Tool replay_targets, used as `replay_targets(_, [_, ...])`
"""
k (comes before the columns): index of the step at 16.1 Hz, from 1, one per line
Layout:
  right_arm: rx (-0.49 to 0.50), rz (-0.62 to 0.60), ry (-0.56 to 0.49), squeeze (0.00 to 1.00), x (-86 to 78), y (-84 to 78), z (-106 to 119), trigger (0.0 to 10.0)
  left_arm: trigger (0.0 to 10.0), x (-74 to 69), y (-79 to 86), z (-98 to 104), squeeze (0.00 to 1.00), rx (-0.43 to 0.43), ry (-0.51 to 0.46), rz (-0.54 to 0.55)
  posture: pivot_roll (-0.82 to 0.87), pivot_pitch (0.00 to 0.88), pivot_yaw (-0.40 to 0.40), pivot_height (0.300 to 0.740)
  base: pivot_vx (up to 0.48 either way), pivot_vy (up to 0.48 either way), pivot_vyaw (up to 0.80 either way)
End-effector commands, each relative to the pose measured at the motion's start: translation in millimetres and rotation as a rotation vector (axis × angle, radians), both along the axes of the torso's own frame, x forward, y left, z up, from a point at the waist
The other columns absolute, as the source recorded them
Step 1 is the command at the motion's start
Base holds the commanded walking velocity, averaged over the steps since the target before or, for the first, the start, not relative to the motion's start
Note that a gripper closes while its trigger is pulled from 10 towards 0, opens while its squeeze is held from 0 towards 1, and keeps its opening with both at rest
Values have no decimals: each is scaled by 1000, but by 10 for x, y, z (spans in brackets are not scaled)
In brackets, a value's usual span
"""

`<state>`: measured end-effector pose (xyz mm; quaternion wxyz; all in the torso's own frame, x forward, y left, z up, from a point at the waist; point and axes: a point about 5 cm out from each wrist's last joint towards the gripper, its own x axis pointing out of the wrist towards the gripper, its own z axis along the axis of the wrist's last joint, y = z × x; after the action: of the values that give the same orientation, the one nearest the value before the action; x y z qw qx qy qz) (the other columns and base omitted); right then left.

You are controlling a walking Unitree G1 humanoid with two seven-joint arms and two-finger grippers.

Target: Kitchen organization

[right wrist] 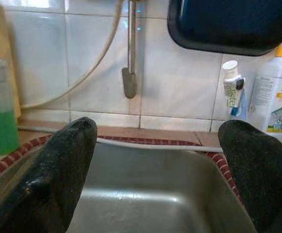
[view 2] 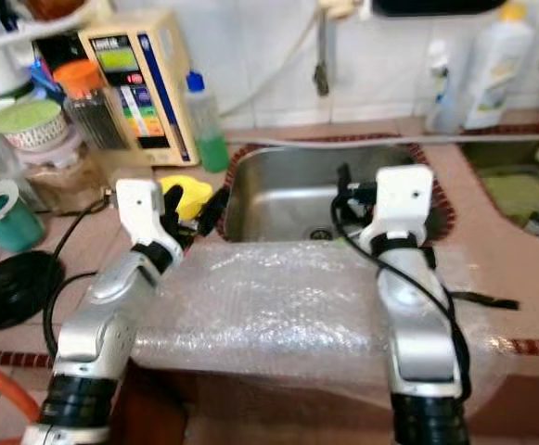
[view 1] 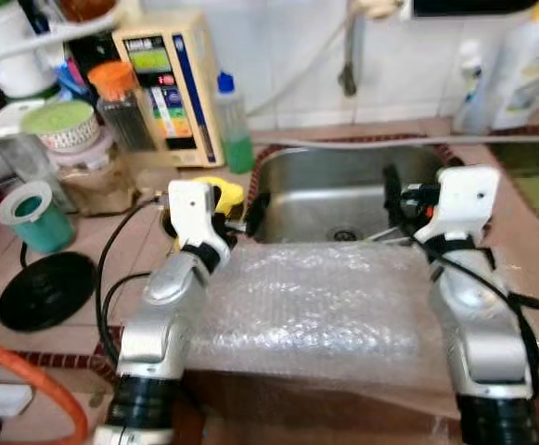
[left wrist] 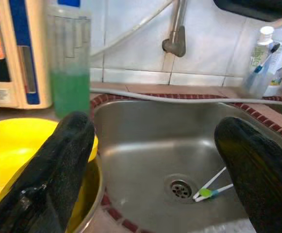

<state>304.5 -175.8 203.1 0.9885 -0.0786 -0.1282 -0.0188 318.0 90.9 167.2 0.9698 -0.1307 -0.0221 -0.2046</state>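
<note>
left wrist view: 2 toothbrushes point(left wrist: 209, 187) in sink point(left wrist: 145, 141).

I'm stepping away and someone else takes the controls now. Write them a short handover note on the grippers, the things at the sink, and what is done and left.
Left gripper: jaws open, empty, at the near left rim of the stainless steel sink, beside the yellow bowl.
Right gripper: jaws open, empty, over the sink's near right side.
Two toothbrushes lie by the drain. A sheet of bubble wrap covers the counter edge under both arms. The green-liquid bottle stands left of the sink.
Done: nothing visibly moved. Left: clearing the sink, likely the toothbrushes first.
</note>
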Motion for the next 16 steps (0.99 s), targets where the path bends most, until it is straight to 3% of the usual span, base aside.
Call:
replay_targets(1, [0, -9, -4, 0, -10, -32, 9, 10000, 10000, -14, -57, 54, 0, -13, -18, -18, -93, 0, 125, 740, 266, 0, 0])
replay_targets(5, [0, 5, 8, 0, -5, 3, -13, 10000, 10000, -28, -12, 76, 0, -74, -11, 14, -83, 0, 116, 740, 0, 0, 0])
replay_targets(8, [1, 4, 11, 0, 2, -5, -15, 10000, 10000, -28, -13, 81, 0, -47, -24, 13, -81, 0, 116, 740, 0, 0, 0])
replay_targets(16, [-11, 3, 3, 0, 3, -26, 16, 10000, 10000, -25, -54, 87, 0, -56, -23, -4, -89, 0, 112, 740, 0, -447, 0])
